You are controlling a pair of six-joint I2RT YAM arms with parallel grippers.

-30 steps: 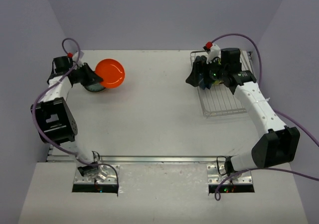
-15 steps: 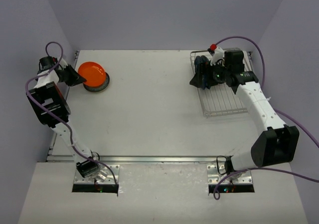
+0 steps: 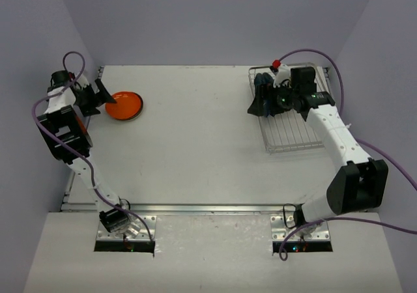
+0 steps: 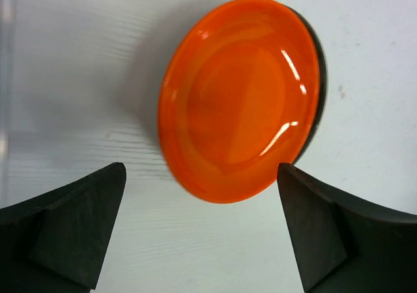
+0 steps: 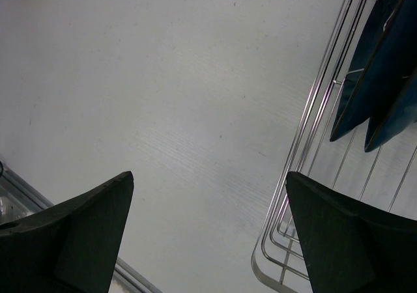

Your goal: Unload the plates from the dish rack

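1. orange plate (image 4: 241,97) lies flat on the table (image 3: 195,150), far left, stacked on a dark plate (image 4: 321,91); that rim is clearest in the left wrist view.
2. dark blue plates (image 5: 374,58) stand on edge in the dish rack (image 5: 306,143), far right; top view mostly hides them.
3. left gripper (image 4: 201,176) is spread wide and empty, just beside the orange plate.
4. right gripper (image 5: 210,179) is spread and empty, over the rack's left rim.

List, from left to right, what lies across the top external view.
From the left: left gripper → orange plate → dish rack.
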